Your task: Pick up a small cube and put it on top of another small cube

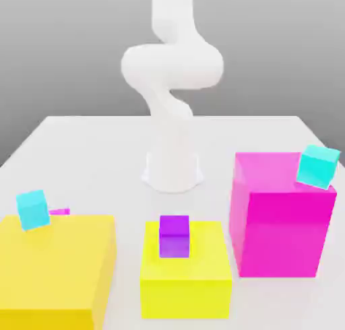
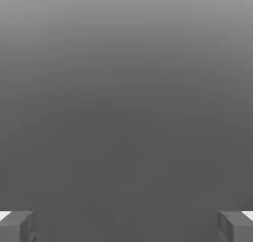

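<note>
The small magenta-pink cube (image 1: 60, 212) was seen on the table behind the large yellow block (image 1: 54, 268) at the surface's (image 1: 101, 140) near corner on the exterior view's left, mostly hidden by the block, with a cyan cube (image 1: 32, 209) just beside it. A purple cube (image 1: 174, 236) sat on the smaller yellow block (image 1: 185, 278) at the near edge. A second cyan cube (image 1: 318, 166) was perched on the big magenta block (image 1: 279, 221). The hand (image 2: 126, 226) was held apart, its fingers (image 2: 17, 226) spread wide on nothing, with only grey background before it.
</note>
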`<state>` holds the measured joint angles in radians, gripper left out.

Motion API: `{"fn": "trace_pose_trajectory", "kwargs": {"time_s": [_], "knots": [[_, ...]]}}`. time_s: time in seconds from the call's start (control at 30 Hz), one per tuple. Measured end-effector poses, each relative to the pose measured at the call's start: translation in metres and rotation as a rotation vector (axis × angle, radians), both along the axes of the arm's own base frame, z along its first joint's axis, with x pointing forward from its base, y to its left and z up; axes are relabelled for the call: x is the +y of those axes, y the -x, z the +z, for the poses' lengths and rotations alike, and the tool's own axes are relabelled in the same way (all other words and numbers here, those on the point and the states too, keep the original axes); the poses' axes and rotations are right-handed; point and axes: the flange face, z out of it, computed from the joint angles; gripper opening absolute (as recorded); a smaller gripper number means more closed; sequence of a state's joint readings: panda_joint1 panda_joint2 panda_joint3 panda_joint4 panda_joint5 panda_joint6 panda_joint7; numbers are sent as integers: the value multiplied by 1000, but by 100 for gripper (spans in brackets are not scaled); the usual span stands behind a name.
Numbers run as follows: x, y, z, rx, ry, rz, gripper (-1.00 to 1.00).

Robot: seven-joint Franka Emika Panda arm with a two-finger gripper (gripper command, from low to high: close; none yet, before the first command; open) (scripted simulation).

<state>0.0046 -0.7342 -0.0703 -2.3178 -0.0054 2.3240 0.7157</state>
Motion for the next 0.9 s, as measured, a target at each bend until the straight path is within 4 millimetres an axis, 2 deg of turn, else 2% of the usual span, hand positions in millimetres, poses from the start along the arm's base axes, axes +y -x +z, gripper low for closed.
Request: {"fn": "trace_pose_trajectory", "kwargs": {"time_s": [0.1, 0.2, 0.3, 0.4, 0.5, 0.6, 0.7, 0.77, 0.83, 0.87, 0.9], "knots": [[-49, -28, -60, 92, 21, 24, 0], [-94, -43, -127, 184, 40, 50, 0], [-134, -44, -195, 277, 57, 78, 0], [-170, -32, -261, 370, 72, 108, 0], [-200, -8, -324, 462, 85, 139, 0], [-225, 27, -381, 555, 96, 173, 0], [-243, 73, -431, 649, 104, 207, 0], [-250, 115, -463, 712, 100, 221, 0], [-248, 144, -480, 732, 83, 201, 0], [-251, 151, -483, 734, 78, 187, 0], [-249, 149, -486, 734, 85, 199, 0]]}}
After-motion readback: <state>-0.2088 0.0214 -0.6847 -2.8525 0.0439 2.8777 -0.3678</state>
